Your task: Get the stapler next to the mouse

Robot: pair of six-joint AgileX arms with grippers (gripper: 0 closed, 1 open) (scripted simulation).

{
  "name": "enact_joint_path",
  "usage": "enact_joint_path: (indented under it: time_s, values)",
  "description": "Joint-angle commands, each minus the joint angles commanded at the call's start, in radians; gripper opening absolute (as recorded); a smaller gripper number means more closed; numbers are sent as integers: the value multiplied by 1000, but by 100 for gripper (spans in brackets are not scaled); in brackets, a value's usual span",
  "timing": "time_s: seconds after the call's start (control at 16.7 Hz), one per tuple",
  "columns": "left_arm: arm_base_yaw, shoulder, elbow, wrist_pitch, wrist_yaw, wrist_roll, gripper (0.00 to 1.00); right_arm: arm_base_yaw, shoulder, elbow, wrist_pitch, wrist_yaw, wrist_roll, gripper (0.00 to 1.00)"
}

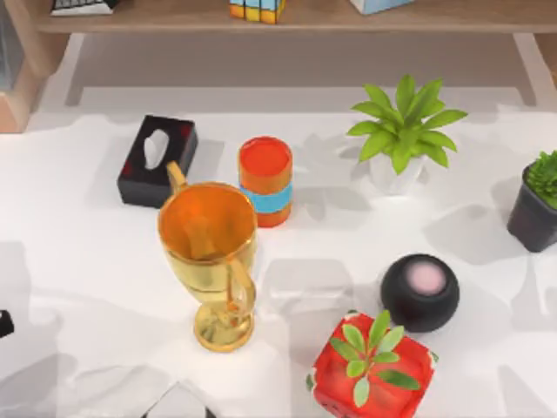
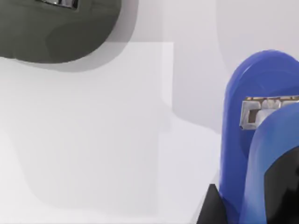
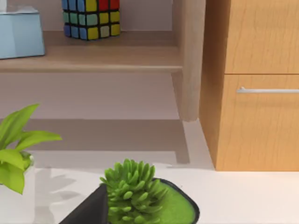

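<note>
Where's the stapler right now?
The blue stapler is in the left wrist view, close under that camera on the white table, with the dark grey mouse a short way off, not touching it.

No readable text, label, brand, number or sign appears on anything in these views; the tissue box [image 1: 157,159], the orange can [image 1: 265,180], the gold trophy cup [image 1: 209,261], the red planter box [image 1: 372,376] and the blue stapler [image 2: 261,140] all carry plain surfaces with no lettering that can be made out, and the colour cube [image 3: 91,18] on the shelf shows only coloured squares
</note>
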State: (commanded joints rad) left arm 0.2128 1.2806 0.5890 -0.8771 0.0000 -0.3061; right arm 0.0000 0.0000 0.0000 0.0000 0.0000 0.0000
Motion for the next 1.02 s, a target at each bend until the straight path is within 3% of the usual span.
enact_joint_path:
  time_s: [0.36,1.02]
  values:
    - [27,112,111,-23,1,105,0,0,0,0,0,0,0,100]
    - [157,643,755,-115,12,675,0,0,0,0,0,0,0,100]
